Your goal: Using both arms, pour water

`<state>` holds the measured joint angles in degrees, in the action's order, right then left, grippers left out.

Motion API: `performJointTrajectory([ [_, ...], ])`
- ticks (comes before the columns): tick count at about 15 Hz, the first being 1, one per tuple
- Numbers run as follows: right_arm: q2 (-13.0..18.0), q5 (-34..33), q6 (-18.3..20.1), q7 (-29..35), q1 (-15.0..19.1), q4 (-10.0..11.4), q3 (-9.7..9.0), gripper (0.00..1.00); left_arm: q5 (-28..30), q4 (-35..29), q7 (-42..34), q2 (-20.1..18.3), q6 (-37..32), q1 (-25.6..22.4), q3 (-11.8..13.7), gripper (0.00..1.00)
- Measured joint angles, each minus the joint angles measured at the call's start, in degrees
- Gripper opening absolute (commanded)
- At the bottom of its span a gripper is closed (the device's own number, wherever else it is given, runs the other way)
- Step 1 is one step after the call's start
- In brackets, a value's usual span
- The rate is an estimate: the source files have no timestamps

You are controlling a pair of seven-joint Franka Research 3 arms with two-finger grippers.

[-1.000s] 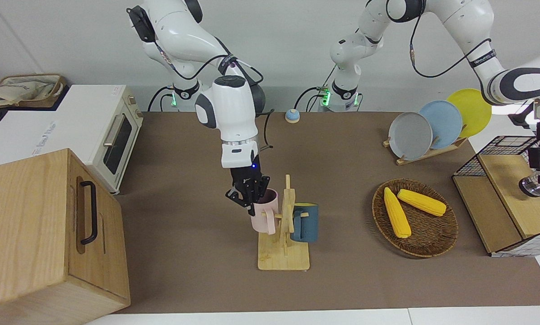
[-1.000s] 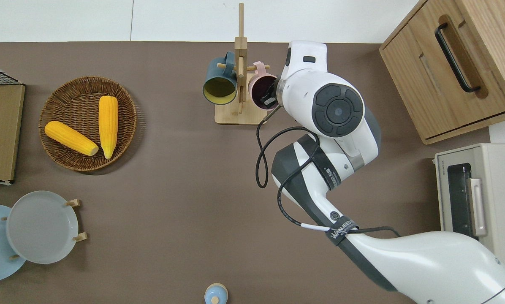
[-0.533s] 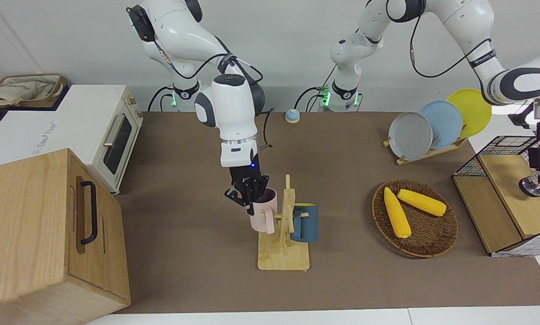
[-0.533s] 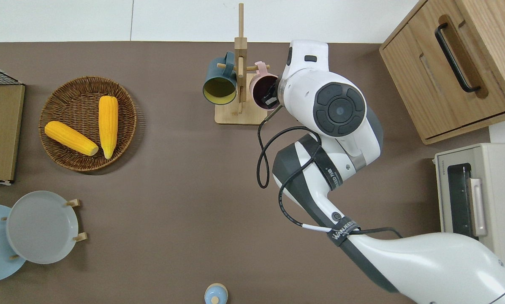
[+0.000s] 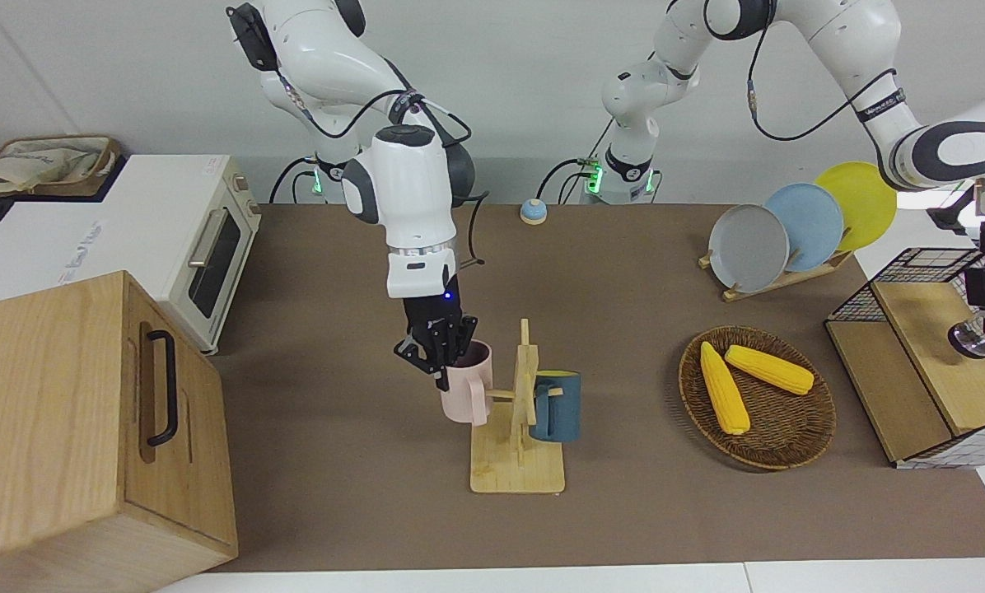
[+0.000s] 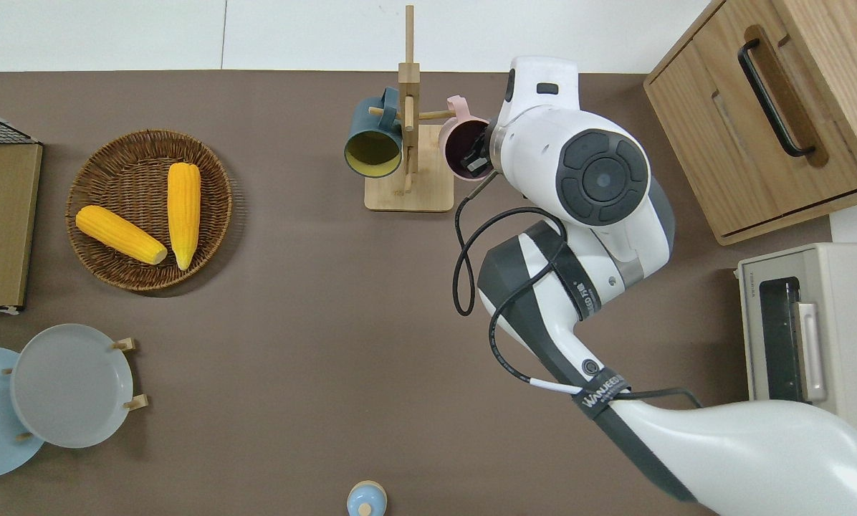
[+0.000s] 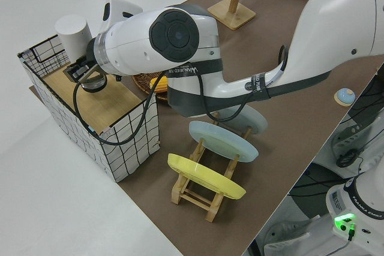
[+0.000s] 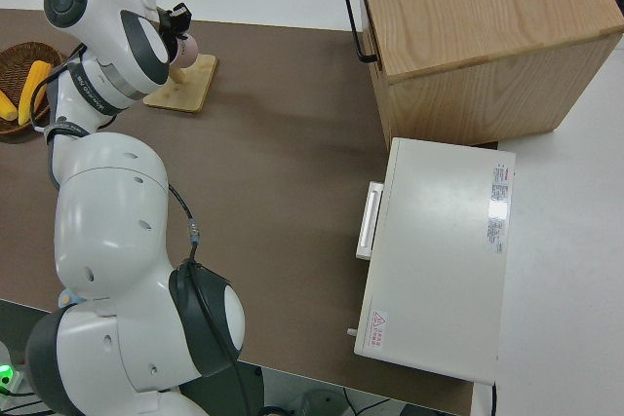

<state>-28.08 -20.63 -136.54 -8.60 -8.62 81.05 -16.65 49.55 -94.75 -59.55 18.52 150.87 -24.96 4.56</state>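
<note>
Where brown table [image 5: 336, 461] meets white wall [image 5: 534, 99]

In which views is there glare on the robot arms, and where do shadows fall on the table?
Front view: bright highlights on the glossy right arm; soft shadow beside the wooden cabinet. Overhead view: glare along the arm's shell; faint shadow around the wicker basket.

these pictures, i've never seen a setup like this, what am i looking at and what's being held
Two white robot arms work at a brown table, filmed at one moment from the front, from overhead and from each side. The right end effector grips the rim of a pink mug beside a wooden mug stand, where a blue mug hangs. The left end effector holds a metal object over a wire crate. Also there: corn in a basket, racked plates, a toaster oven and a wooden cabinet.
</note>
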Motion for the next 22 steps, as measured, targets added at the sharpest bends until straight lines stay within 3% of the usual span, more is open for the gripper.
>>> performJointTrajectory([
  [5, 0.2, 0.6, 0.3, -1.6, 0.7, 0.0, 0.0, 0.019, -0.5, -0.2, 1.6, -1.2, -0.1, 0.1, 0.0, 0.0],
  [15, 1.4, 2.7, 1.9, -5.4, 3.4, 0.5, -0.02, 0.019, -9.5, -1.9, 11.6, -5.4, -1.1, 0.8, -0.7, 0.0],
  [22, 4.1, 4.1, 3.0, -8.9, 7.1, 3.7, -0.01, 0.019, -16.7, -3.6, 20.0, -9.1, -3.6, 2.5, -0.8, 0.0],
])
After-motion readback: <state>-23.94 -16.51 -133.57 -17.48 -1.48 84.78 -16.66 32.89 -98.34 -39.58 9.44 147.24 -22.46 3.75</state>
